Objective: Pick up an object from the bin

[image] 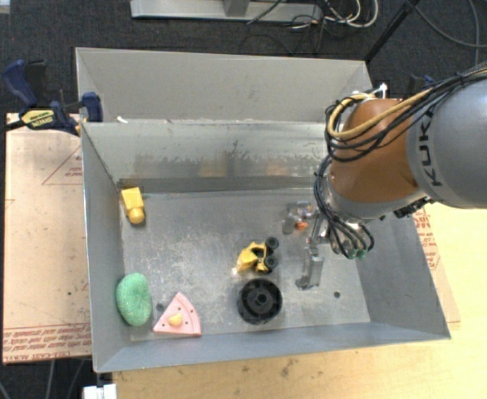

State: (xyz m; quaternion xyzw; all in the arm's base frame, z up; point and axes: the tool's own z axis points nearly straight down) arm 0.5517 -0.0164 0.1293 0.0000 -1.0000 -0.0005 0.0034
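The small yellow-and-black toy [256,258] lies on the floor of the bin [227,144], right of centre, with a black round part [258,300] just below it in view. The gripper [310,271] stands over bare floor to the toy's right, near but apart. Whether it is spread or closed cannot be told. A pick here likely requires a leftward shift. The yellow block [132,205], green lump [133,298] and pink wedge [178,317] lie well apart, at left.

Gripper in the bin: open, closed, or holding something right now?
Gripper: cannot be told; it sits low in the bin, to the right of the yellow-and-black toy.
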